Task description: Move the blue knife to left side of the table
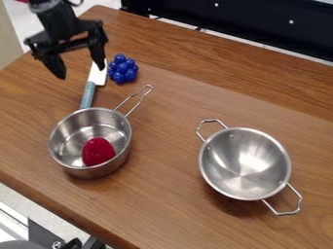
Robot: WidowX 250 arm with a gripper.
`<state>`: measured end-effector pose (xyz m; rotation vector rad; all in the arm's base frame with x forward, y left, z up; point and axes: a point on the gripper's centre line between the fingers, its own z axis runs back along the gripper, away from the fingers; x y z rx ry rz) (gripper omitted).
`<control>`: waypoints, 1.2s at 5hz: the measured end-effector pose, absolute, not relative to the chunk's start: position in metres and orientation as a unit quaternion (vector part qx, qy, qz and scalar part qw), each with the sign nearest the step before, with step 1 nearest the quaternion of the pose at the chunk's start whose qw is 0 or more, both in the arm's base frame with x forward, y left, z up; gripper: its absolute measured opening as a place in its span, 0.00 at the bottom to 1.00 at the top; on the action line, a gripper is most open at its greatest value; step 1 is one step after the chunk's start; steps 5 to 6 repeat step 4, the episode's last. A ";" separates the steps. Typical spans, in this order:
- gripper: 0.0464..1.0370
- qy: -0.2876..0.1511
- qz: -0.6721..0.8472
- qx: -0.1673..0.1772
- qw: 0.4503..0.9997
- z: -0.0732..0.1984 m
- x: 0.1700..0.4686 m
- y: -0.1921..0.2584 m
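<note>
Blue knife (88,93), one piece, lies toward the left edge of the table (162,146). One gripper (81,72) hangs near its blade, opened wide. Beside are one blue cluster (122,69) and one saucepan (107,168) with one red object (98,151); well apart, one two-handled bowl (244,160).

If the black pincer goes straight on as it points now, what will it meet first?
Most likely the blue-handled knife, just below the open pincer in the picture. Its height is unclear, so it may touch the table beside it first.

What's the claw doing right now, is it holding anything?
Claw: open, holding nothing, up near the knife.
</note>
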<state>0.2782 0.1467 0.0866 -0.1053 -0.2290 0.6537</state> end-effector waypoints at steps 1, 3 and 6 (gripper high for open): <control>0.96 -0.126 0.367 -0.049 0.921 0.101 0.291 0.135; 0.96 -0.160 0.425 -0.027 0.890 0.111 0.332 0.069; 0.96 -0.128 0.392 -0.048 0.910 0.113 0.333 0.031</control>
